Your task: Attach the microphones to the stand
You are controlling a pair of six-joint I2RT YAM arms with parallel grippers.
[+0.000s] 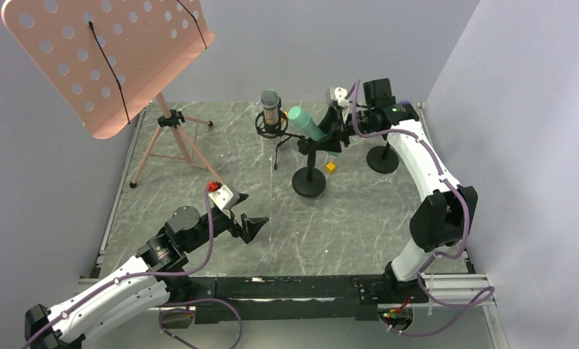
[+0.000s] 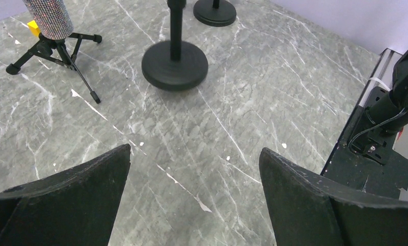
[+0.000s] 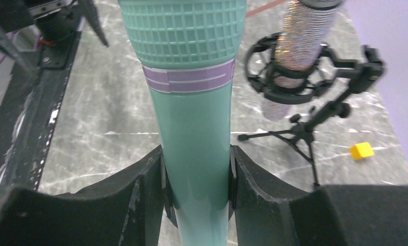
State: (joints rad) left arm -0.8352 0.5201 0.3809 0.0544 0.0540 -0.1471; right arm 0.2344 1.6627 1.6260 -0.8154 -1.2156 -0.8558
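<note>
My right gripper [image 1: 333,135] [image 3: 196,174] is shut on the mint green microphone [image 1: 305,123] [image 3: 194,123], holding it tilted at the top of the black round-base stand [image 1: 309,181] [image 2: 175,64]. I cannot tell whether it sits in the stand's clip. The glittery microphone [image 1: 270,106] [image 3: 300,46] [image 2: 48,17] stands upright in a black shock mount on a small tripod [image 2: 53,48]. My left gripper [image 1: 252,212] [image 2: 194,159] is open and empty, low over the table's front left. The purple microphone is mostly hidden behind my right arm.
A second black round-base stand [image 1: 382,158] [image 2: 215,12] stands at the back right. A small yellow cube [image 1: 331,166] [image 3: 362,150] [image 2: 34,26] lies on the grey marble table. A pink perforated music stand [image 1: 105,58] on a tripod fills the back left.
</note>
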